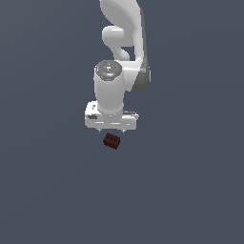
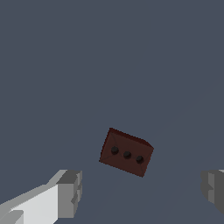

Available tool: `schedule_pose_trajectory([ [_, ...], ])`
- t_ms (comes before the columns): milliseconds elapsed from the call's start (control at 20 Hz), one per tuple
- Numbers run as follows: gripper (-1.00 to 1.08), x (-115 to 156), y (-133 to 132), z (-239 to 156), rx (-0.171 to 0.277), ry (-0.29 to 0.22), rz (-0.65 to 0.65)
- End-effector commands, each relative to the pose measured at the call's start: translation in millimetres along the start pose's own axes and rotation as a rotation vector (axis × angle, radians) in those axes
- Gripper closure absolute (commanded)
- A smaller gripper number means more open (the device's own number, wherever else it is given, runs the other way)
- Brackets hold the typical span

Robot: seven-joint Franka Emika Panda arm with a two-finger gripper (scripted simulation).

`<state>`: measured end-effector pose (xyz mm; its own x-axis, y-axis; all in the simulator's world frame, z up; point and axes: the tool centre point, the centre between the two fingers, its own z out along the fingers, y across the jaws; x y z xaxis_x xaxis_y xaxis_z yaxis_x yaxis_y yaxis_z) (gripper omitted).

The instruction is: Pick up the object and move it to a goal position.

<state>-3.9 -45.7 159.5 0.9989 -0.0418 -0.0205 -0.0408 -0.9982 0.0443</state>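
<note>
The object is a small dark reddish-brown block [image 1: 111,140] lying tilted on the flat grey surface. In the wrist view the block [image 2: 127,152] shows three dark dots in a row on one face. My white gripper [image 1: 111,129] hangs above it, just behind it in the exterior view. The gripper [image 2: 140,192] is open, with its two grey fingertips [image 2: 70,192] wide apart. The block lies a little ahead of the gap between them and is not held. No goal marker shows in either view.
The white arm [image 1: 121,52] rises behind the gripper toward the top of the exterior view. A plain grey surface [image 1: 190,190] fills the rest of both views, with no other objects.
</note>
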Motion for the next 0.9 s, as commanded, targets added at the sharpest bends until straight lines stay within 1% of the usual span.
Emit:
schedule_pose_trajectory([
  [0,-0.92,0,0,0,0.000,0.000,0.000],
  [150,-0.92,3,3,-5,-0.001,0.009,-0.001],
  [350,-0.92,12,14,-24,-0.007,0.040,-0.002],
  [450,-0.92,14,16,-29,-0.008,0.048,-0.001],
  [850,-0.92,13,16,-26,-0.009,0.046,-0.023],
])
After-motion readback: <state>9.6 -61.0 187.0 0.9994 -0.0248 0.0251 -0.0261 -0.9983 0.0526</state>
